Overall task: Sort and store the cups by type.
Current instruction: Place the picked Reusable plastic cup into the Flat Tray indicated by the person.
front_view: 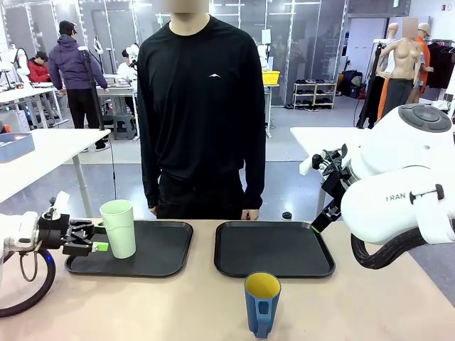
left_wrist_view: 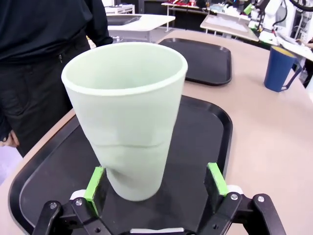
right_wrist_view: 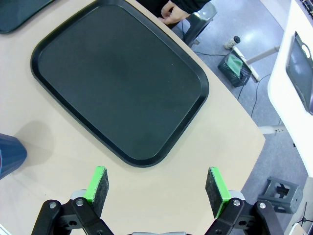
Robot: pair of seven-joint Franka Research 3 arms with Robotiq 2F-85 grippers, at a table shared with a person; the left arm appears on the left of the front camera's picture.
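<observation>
Cups are half sorted, as I judge it. The left gripper (left_wrist_view: 156, 182) has its jaws spread wide on either side of the green tumbler's (left_wrist_view: 127, 112) base and, as far as I can tell, is not pressing on it. That tumbler stands on the left tray (front_view: 169, 250), near its middle. The right gripper (right_wrist_view: 159, 185) is wide open and empty, well to the right of the left tray and above the table. The blue mug (front_view: 262, 302) stands on the bare table, right of the left tray and nearer the robot. It has yet to be stored, probably on the second tray (front_view: 274, 249) just beside the left tray.
</observation>
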